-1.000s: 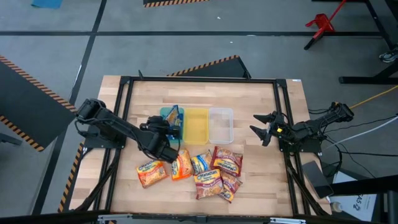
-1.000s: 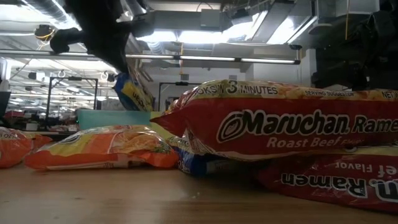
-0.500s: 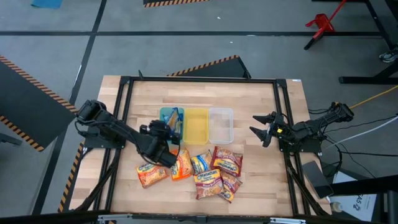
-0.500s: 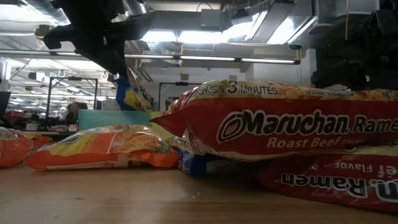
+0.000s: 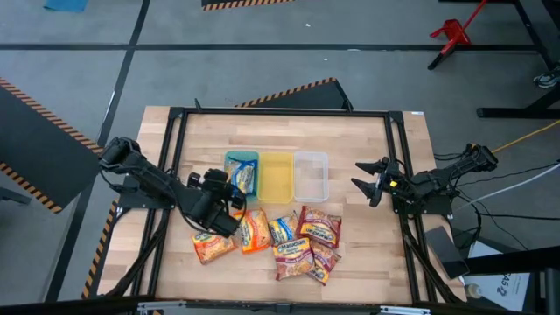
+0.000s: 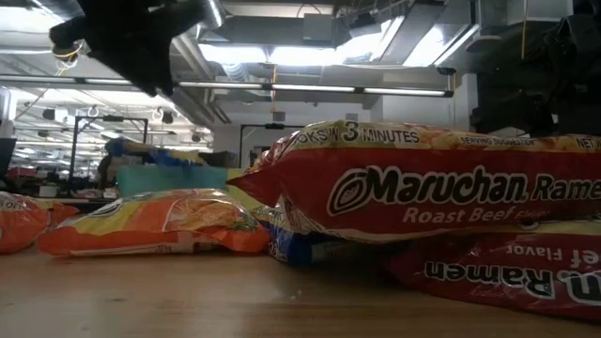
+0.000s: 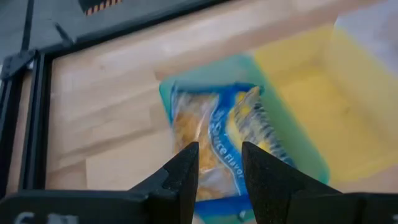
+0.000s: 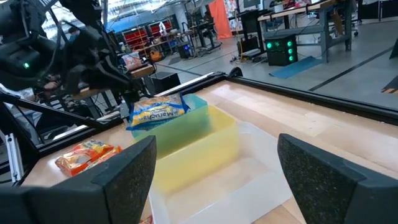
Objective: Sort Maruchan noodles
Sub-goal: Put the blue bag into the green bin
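The blue packet (image 5: 244,177) lies in the green tray (image 5: 231,161), long axis along the tray. The left hand (image 5: 229,194), fingers slightly open and empty, sits just beside it, having released and drawn back since a second ago. Remaining packets (image 5: 293,241) lie nearer it than the right hand (image 5: 367,182), spread, idle at the bench (image 5: 350,140) edge.

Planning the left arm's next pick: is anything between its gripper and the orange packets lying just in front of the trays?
Nothing visible. The left gripper, slightly open, hangs beside the green tray holding the blue-yellow packet; the nearest orange packet lies uncovered on the table close by.
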### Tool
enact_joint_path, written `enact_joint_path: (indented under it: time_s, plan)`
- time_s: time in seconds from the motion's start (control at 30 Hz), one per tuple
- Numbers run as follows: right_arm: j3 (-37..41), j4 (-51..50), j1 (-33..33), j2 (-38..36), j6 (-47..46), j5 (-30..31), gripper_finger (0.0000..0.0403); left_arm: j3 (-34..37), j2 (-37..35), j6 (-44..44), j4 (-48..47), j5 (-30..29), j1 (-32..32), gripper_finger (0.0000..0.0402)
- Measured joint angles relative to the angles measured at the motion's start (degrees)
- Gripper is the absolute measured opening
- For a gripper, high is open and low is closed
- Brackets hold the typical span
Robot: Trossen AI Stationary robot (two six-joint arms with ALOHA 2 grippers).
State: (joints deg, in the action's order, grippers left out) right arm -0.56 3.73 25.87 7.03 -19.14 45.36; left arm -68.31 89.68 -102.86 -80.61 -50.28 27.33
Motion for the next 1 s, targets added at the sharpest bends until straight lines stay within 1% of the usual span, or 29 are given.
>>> enact_joint_path:
  time_s: [0.1, 0.17, 0.23, 0.37, 0.43, 0.57, 0.73, 0.93, 1.0]
  plan:
    - [0.0, 0.0, 0.0, 0.0, 0.0, 0.0, 0.0321, 0.0, -0.7, 0.1, 0.0, -3.2, -0.4, 0.0115]
    - [0.0, 0.0, 0.0, 0.0, -0.1, 0.0, 0.0321, 0.0, -0.6, 1.6, 0.2, -1.9, -1.0, 0.0114]
    - [0.0, 0.0, 0.0, 0.0, -0.1, 0.0, 0.0321, 0.0, -0.7, 8.4, 1.2, 2.8, -1.6, 0.0108]
    - [0.0, 0.0, 0.0, 0.0, -0.1, 0.0, 0.0321, 0.0, -0.6, 22.5, 1.5, 15.5, -2.8, 0.0092]
    - [0.0, 0.0, 0.0, 0.0, -0.1, 0.0, 0.0321, 0.0, -0.6, 27.7, 1.6, 18.2, -2.8, 0.0082]
    - [0.0, 0.0, 0.0, 0.0, -0.1, 0.0, 0.0321, 0.0, -0.6, 33.0, 1.8, 18.9, -2.9, 0.0049]
    - [0.0, 0.0, 0.0, 0.0, -0.1, 0.0, 0.0321, 0.0, -0.6, 39.2, 3.8, 19.1, -4.9, 0.0006]
    - [0.0, 0.0, 0.0, 0.0, -0.5, 0.0, 0.0321, 2.8, -0.6, 48.7, 12.6, 21.8, -7.6, 0.0002]
    - [0.0, 0.0, 0.0, 0.0, -0.6, 0.0, 0.0321, 4.3, -0.6, 49.7, 14.6, 22.1, -8.5, 0.0002]
